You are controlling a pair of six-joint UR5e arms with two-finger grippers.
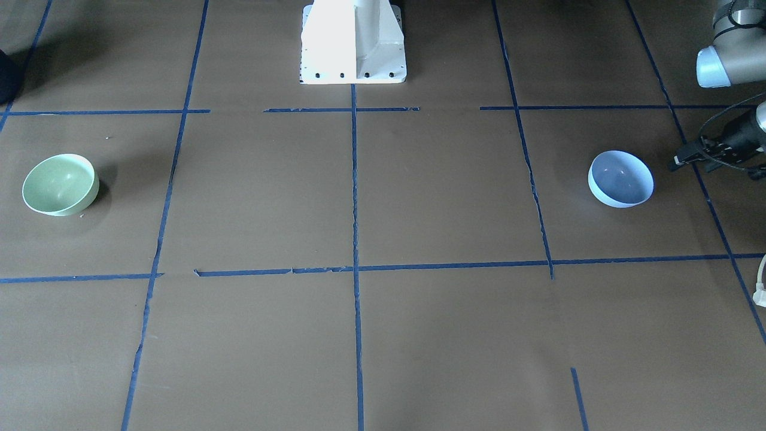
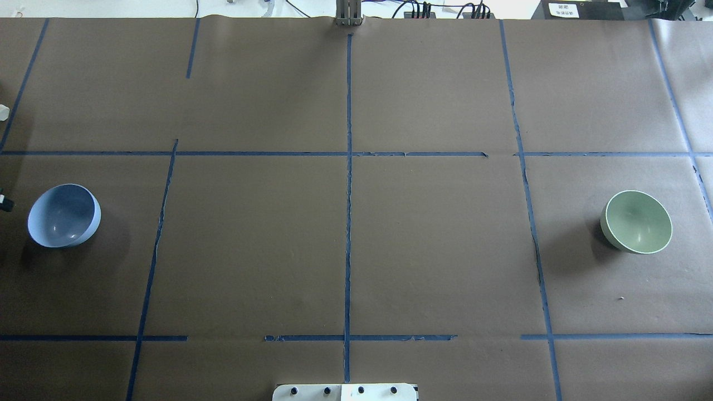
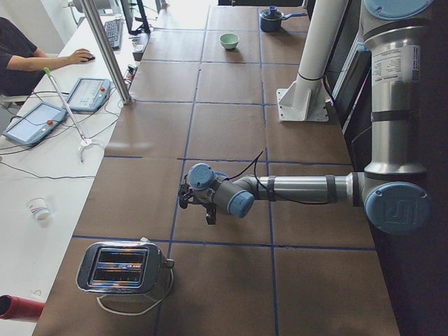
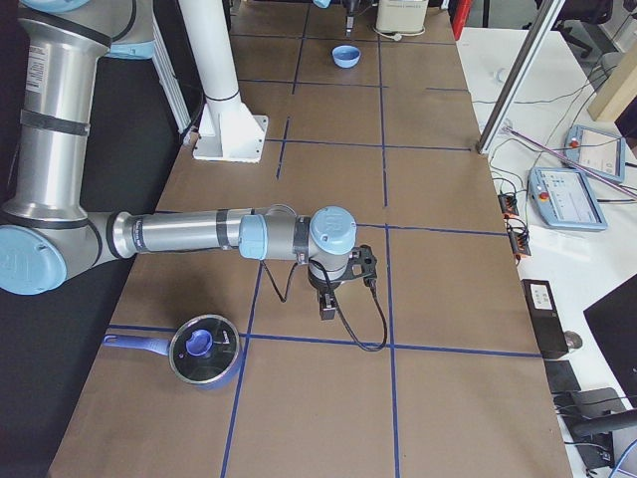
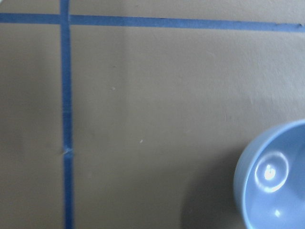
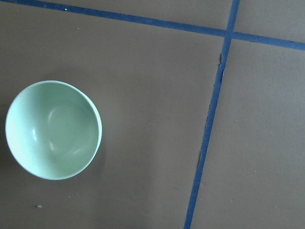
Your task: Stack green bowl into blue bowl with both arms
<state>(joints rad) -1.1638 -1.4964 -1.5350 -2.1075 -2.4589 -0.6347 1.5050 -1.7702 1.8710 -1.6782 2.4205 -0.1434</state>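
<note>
Taped brown table [image 2: 250, 250]. You see the left arm [image 3: 301, 187] and right arm [image 4: 189, 234] whole only from the sides. The blue bowl [image 2: 64, 216] stands upright at the robot's left and the green bowl [image 2: 636, 221] at its right, well apart. The left gripper [image 1: 688, 158] is cut off at the frame edge and the right gripper [image 4: 326, 302] is outside the front view. You cannot tell whether either is parted or closed.
</note>
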